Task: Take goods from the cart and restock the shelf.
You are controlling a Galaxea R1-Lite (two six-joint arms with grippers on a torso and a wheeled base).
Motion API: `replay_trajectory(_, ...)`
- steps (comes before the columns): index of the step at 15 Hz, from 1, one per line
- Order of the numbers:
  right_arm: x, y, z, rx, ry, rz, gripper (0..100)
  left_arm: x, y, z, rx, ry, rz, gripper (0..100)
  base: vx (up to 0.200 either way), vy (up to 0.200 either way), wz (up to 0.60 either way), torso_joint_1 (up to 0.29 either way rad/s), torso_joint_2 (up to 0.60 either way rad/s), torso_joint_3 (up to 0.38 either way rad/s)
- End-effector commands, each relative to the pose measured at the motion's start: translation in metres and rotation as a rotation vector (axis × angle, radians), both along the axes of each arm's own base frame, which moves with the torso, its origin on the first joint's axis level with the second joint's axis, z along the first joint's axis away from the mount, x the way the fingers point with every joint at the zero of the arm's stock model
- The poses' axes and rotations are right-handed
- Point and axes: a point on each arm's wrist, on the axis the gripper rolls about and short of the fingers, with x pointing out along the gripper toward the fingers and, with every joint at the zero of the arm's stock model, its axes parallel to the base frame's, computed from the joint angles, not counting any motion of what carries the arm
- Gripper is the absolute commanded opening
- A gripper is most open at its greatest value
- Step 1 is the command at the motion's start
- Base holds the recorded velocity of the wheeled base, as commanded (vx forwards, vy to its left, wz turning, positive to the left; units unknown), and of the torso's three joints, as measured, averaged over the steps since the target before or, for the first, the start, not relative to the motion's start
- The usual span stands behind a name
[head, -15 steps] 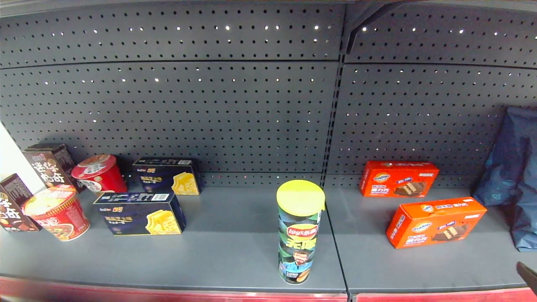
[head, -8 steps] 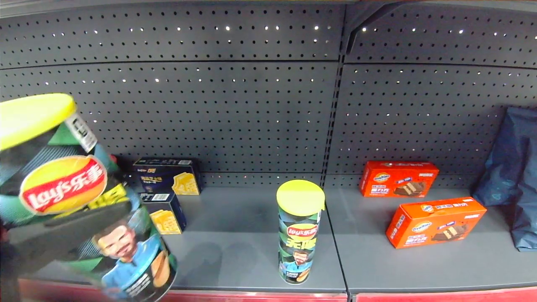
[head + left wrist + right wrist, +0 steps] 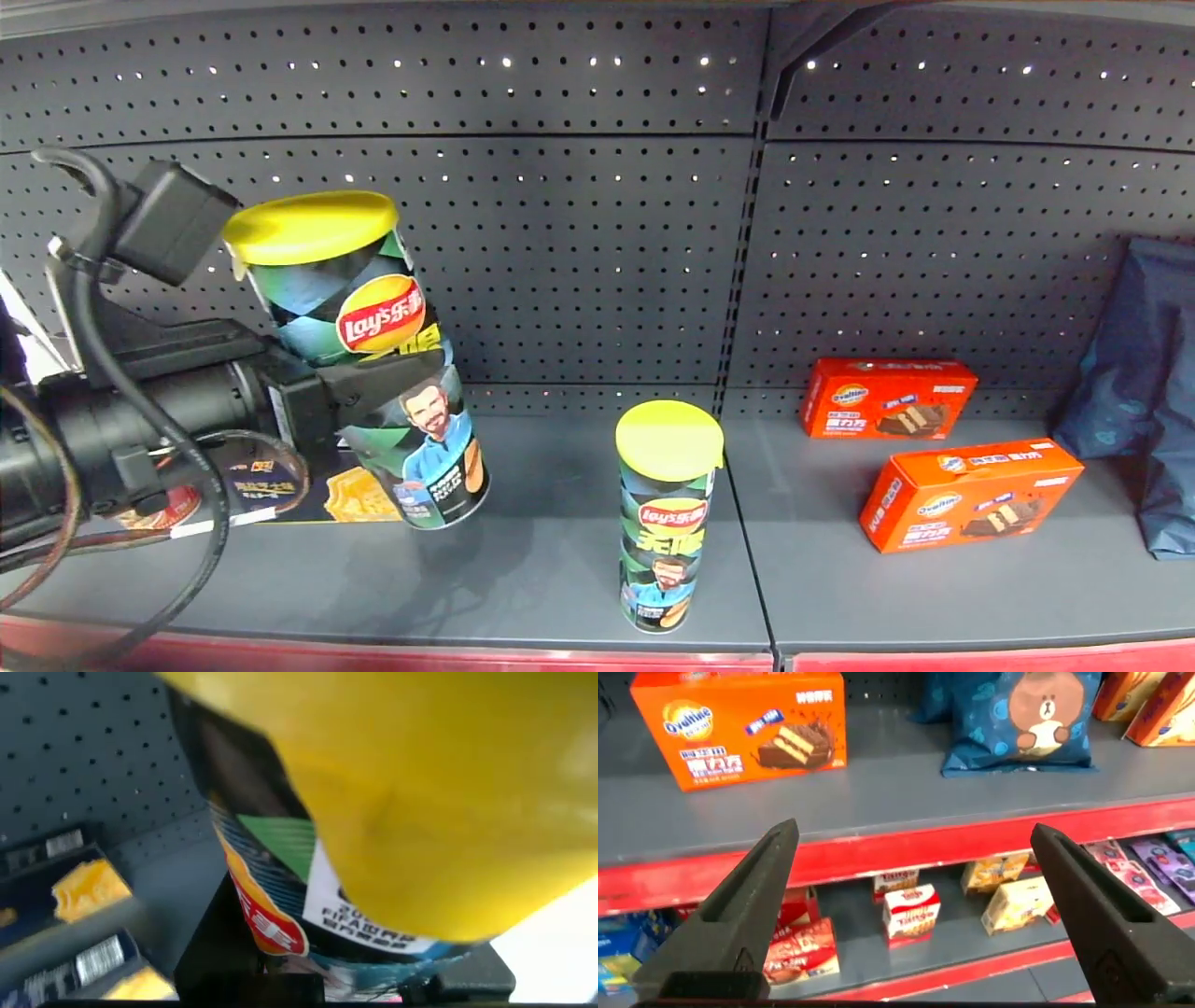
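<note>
Yellow-lidded can (image 3: 383,313): hangs tilted in the left gripper (image 3: 411,373), its base well above the shelf board and not yet set down.
Left gripper: fingers pressed against opposite sides of the can at mid-height, pinching it.
Right gripper (image 3: 915,915): fingers spread wide, holding nothing, out in front of the shelf edge.
Progress: a second can (image 3: 667,523) of the same kind stands upright to the right of the left gripper, near the front edge and apart from the held one. Judged as one unit shelved and one in delivery; lowering and release are left. How many goods remain cannot be told.
Shelf board (image 3: 523,560): flat grey metal with a red front lip (image 3: 467,658); bare space lies below and beyond the gripper.
Neighbours: a dark blue box (image 3: 345,495) just behind the gripper, partly hidden; two orange boxes (image 3: 971,495) well to its right; a blue bag (image 3: 1139,373) farther right.
Back wall: grey pegboard (image 3: 560,261).
</note>
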Motion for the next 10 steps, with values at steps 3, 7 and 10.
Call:
replay_trajectory(3, 0.002, 0.001, -0.002, 0.005, -0.018, 0.001, 100, 0.073, -0.025, -0.029, 0.114, 0.026, -0.034, 0, 0.000, 0.000, 0.00, 0.000, 0.00, 0.000)
replay_trajectory(7, 0.002, 0.001, -0.002, 0.002, -0.018, 0.015, 100, 0.132, -0.051, -0.038, 0.120, 0.016, -0.064, 0, 0.000, 0.000, 0.00, 0.000, 0.00, 0.000)
replay_trajectory(10, 0.002, 0.001, -0.002, 0.008, -0.020, 0.014, 100, 0.164, -0.067, -0.044, 0.071, 0.001, -0.237, 0, 0.000, 0.000, 0.00, 0.000, 0.00, 0.000)
